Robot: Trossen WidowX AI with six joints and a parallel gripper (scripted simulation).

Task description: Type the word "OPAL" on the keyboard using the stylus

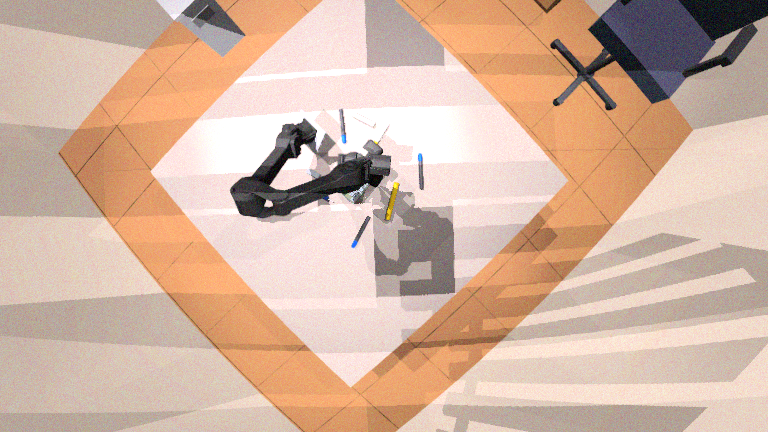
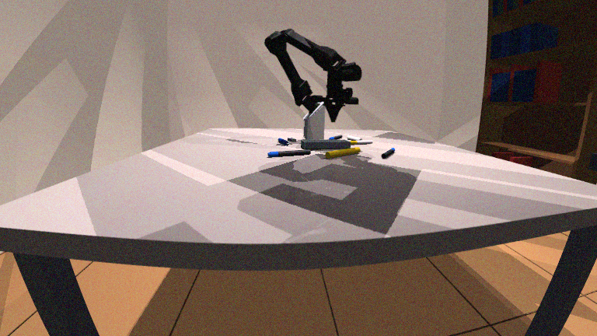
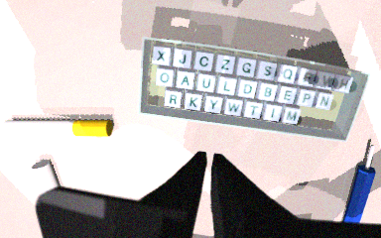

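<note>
In the wrist view we see the jaws at the bottom centre of the frame, two dark fingers almost touching, with only a thin slit of light between them. They are clenched and nothing is held between them; we see no stylus there.

Above the jaws, in the upper middle of this view, lies the keyboard [image 3: 250, 86], slightly tilted in the frame, with three rows of white keys. The second row begins with O, A, U, L, and the P key is near the right end of that row. The jaws hang above the tabletop [image 3: 74, 59], apart from the keys.

At the left of the wrist view lies a yellow marker [image 3: 91, 128]. At the lower right edge is a blue pen with a thin white tip [image 3: 358, 190].

In the top view, the black arm [image 1: 294, 178] bends over the middle of the tabletop. A yellow marker lies to the lower right of the wrist, and three dark pens with blue ends lie scattered around it.
</note>
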